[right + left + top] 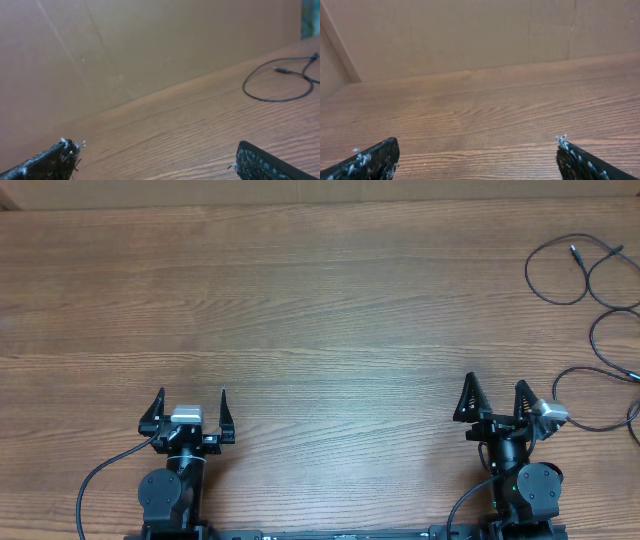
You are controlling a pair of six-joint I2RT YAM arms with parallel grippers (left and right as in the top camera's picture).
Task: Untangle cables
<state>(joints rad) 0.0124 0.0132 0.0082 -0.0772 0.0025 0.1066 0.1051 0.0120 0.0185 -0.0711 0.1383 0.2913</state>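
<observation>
Black cables (575,251) are sprawling far right, so left claw (191,393) and right claw (495,381) are probably just idling, spread apart, empty.

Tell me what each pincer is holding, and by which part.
Nothing is held. The left pincer and the right pincer both stand open and empty, and the cables lie untouched at the far right of the table.

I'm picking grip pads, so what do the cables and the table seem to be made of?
Cables: thin, matte black, likely rubber or plastic sheathing, since they lie in limp curves. Table: brown wood grain with a low sheen; whether solid wood or a laminate print, I cannot tell.
</observation>
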